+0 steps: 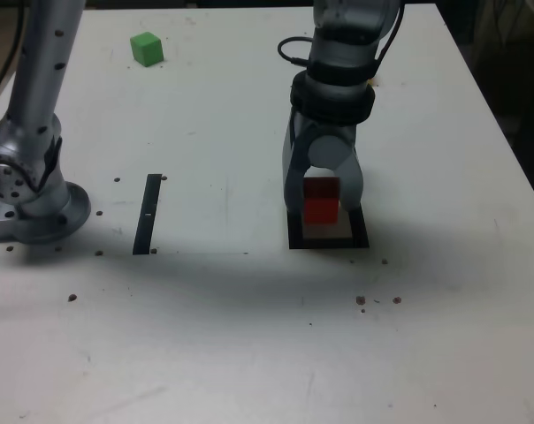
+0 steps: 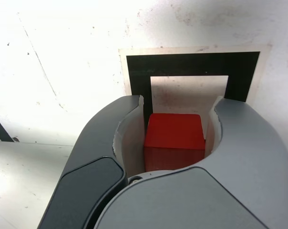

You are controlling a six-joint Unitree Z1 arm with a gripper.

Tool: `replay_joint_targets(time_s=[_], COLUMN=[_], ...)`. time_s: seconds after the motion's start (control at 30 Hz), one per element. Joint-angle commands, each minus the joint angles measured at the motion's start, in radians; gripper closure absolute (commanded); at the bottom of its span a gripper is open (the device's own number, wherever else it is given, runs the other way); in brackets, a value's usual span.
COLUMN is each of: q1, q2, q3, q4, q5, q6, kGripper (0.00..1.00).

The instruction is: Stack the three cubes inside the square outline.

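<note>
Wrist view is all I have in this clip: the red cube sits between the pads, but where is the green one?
Observer: The green cube is near the table's far edge, toward the exterior view's left.
Reviewer: And yellow? I see none.
Observer: Only a small yellowish patch shows beside the arm in the exterior view; I can't confirm it is a cube.
Reviewer: What is the black piece cut off by my picture's edge?
Observer: A straight black strip, separate from the square outline.
</note>
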Motion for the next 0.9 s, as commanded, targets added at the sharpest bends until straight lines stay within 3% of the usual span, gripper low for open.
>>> replay_joint_targets(time_s=[0.0, 0.4, 0.47, 0.6, 0.67, 0.87], q1=[-0.001, -0.001, -0.001, -0.001, 0.000, 0.001], q2=[0.009, 0.025, 0.026, 0.023, 0.022, 0.017], q3=[0.008, 0.026, 0.030, 0.037, 0.041, 0.048], q4=[-0.012, -0.043, -0.048, -0.053, -0.055, -0.056], q5=[-0.003, -0.004, -0.004, -0.005, -0.005, -0.005], q6=[0.000, 0.000, 0.001, 0.003, 0.005, 0.003], kGripper=[0.68, 0.67, 0.57, 0.19, 0.05, 0.01])
